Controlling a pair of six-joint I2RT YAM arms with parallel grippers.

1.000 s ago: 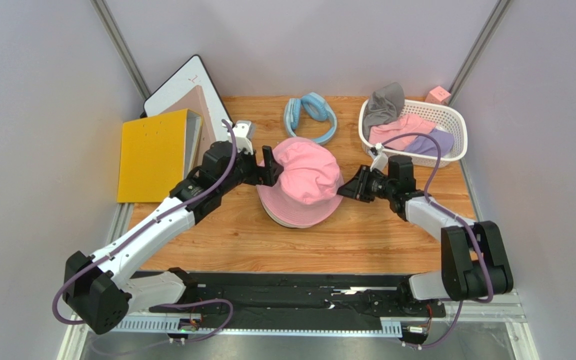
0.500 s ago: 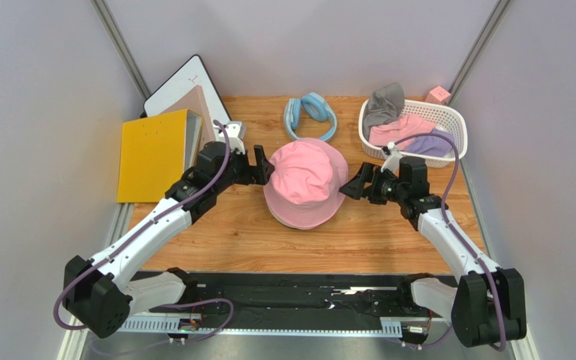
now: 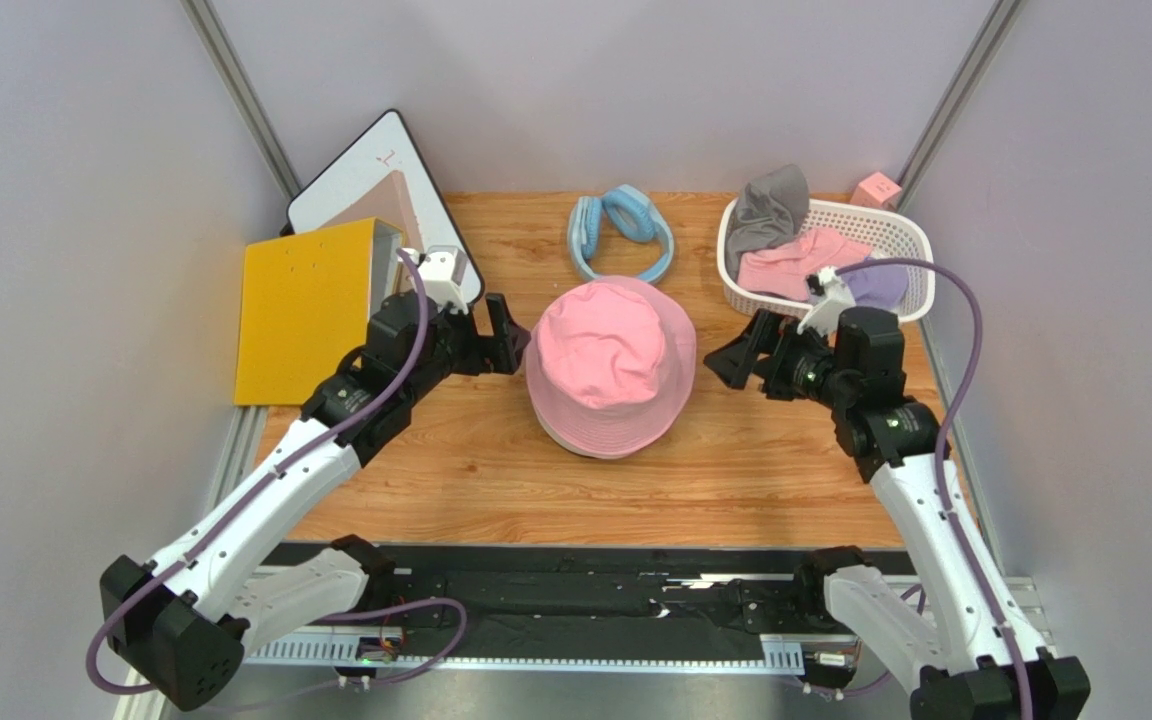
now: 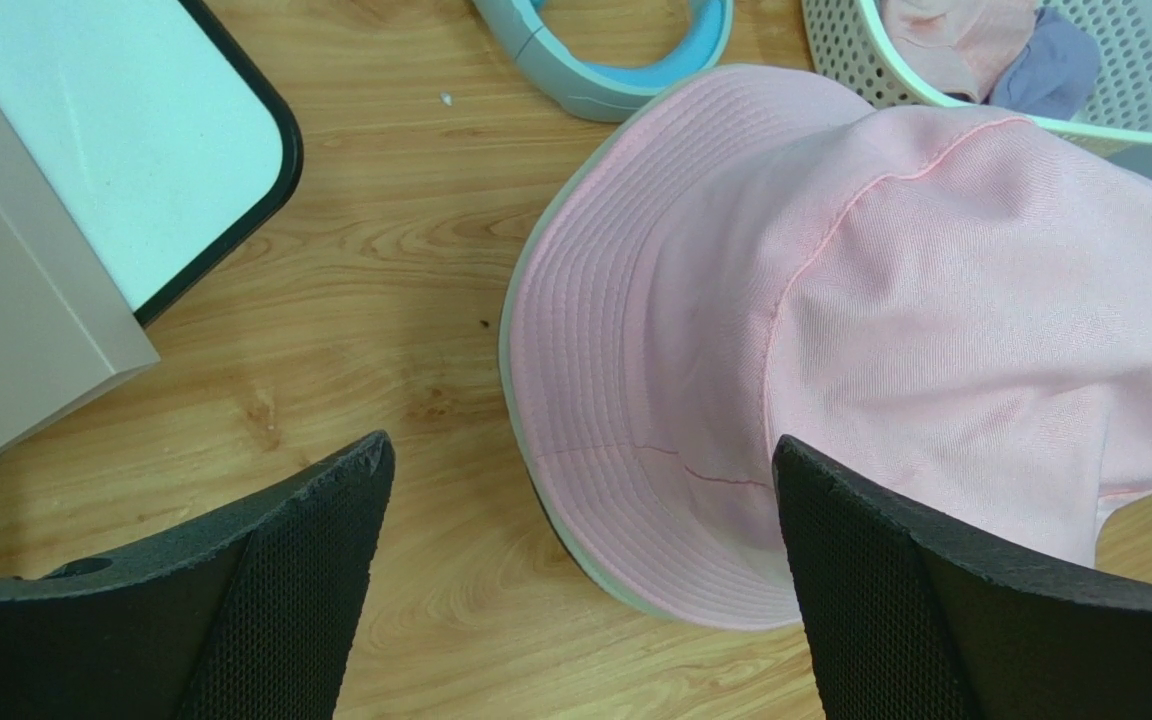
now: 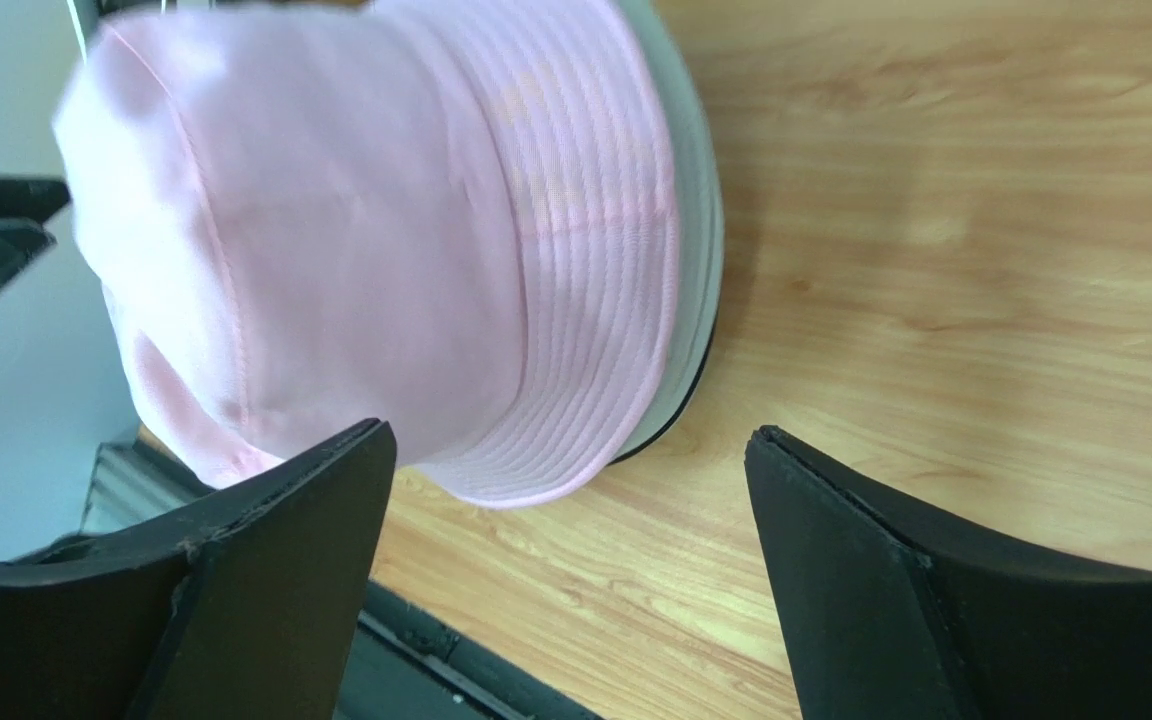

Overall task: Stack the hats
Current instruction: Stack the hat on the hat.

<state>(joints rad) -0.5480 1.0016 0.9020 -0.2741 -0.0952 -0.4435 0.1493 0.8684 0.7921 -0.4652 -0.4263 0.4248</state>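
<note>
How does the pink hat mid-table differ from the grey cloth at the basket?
The pink hat sits crown up, brim spread flat; the grey thing is a crumpled cloth. The pink hat tops other brims on the table; the grey cloth hangs over the far left corner of the basket. Both are soft fabric.

At the table's (image 3: 537,480) far edge you see a pair of light blue headphones. A white basket (image 3: 913,228) fills the far right corner, a pink block (image 3: 878,189) behind it. A yellow binder (image 3: 301,311) and a white panel (image 3: 364,168) sit far left.
</note>
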